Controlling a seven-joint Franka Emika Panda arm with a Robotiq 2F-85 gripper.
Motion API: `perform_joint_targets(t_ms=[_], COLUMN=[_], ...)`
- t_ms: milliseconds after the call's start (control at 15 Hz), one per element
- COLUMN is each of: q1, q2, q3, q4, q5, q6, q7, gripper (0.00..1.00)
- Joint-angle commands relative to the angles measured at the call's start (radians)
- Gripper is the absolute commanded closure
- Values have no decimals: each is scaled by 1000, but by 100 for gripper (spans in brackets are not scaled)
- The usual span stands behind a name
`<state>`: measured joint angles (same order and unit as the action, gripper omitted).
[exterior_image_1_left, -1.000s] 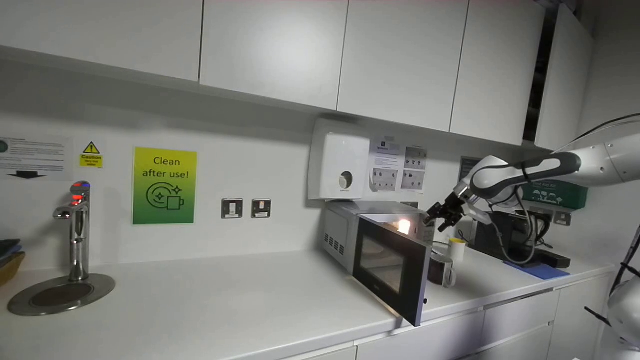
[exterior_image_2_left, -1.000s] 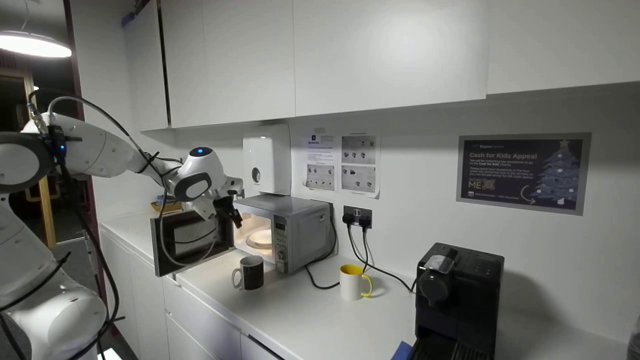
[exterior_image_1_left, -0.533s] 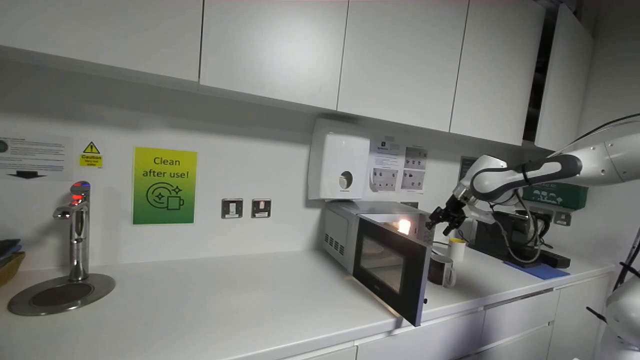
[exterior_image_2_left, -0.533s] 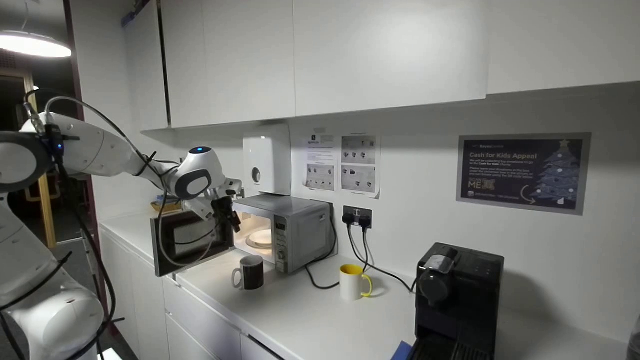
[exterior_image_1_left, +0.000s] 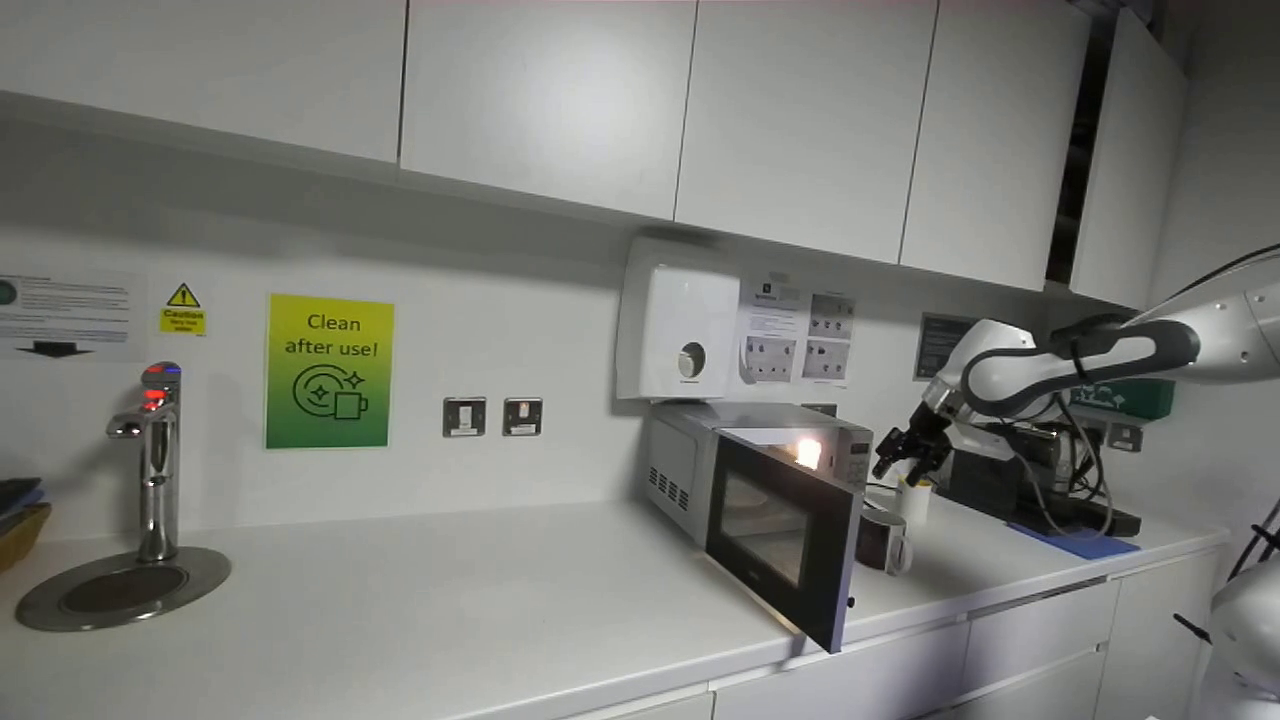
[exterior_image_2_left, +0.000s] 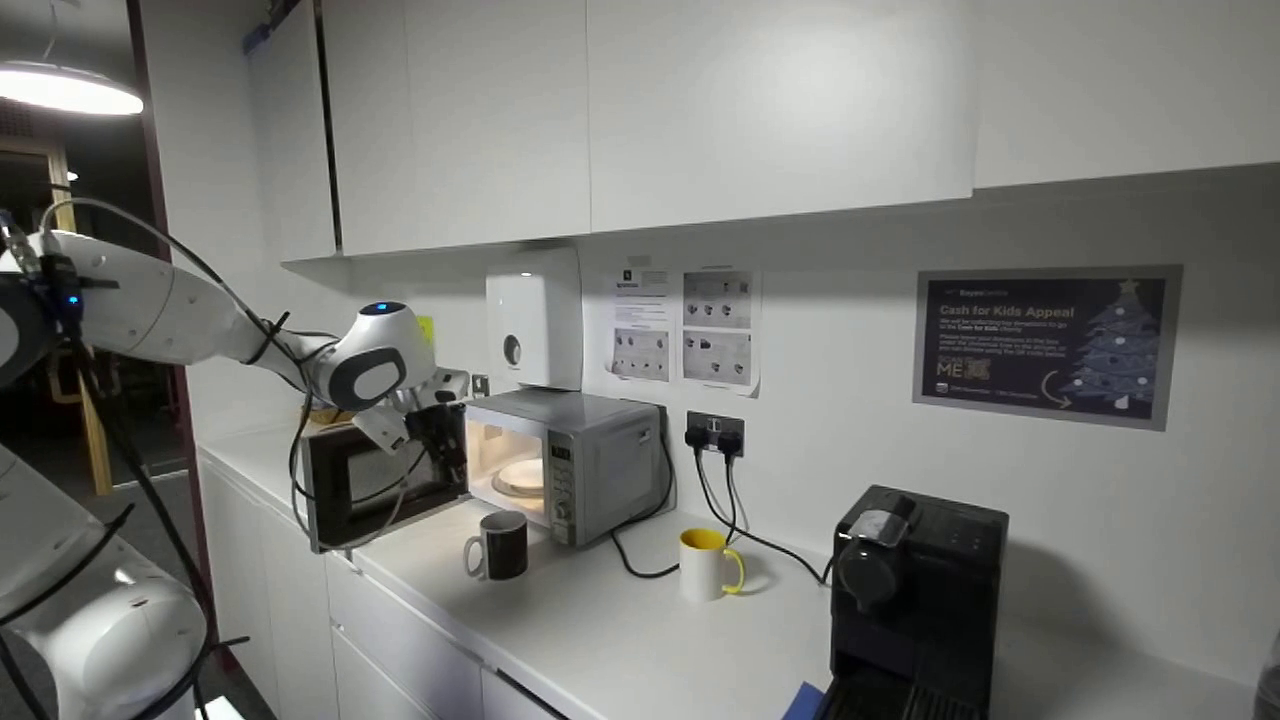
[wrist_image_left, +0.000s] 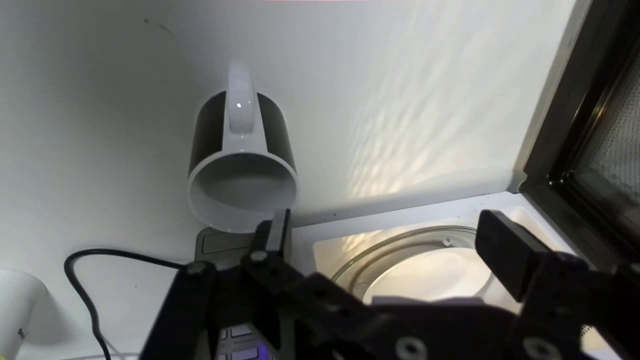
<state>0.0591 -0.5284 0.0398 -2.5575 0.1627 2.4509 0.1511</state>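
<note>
Wrist view: end effector (wrist_image_left: 382, 227) empty, jaws wide apart. Dark mug (wrist_image_left: 242, 160) stands lower, upright on table (wrist_image_left: 125, 175), at 10 o'clock from it, handle (wrist_image_left: 241, 100) toward 12 o'clock. White dish (wrist_image_left: 430, 272) in open microwave (exterior_image_2_left: 610, 460), at 4 o'clock.

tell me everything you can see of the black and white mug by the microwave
The mug looks like glossy ceramic: white rim, pale interior, black sides with a white strip behind its white handle. It stands upright on the counter, in front of the microwave, its handle facing away from the appliance. No contents show inside, though the bottom is hard to make out. Only the counter touches it; the open gripper is above, apart from it.
</note>
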Motion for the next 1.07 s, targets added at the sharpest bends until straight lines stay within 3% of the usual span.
perform_joint_targets(t_ms=[0, 533, 800, 867, 1000], q1=[-30, -105, -98, -98, -99], q2=[-140, -277, -243, -242, -238], q3=[14, 13, -32, -7, -18], q4=[-96, -214, -220, -219, -221], q5=[-22, -104, -108, -100, -100], q6=[-36, -41, -46, -21, -23], q7=[25, 5, -50, -13, -26], gripper=[0, 0, 0, 0, 0])
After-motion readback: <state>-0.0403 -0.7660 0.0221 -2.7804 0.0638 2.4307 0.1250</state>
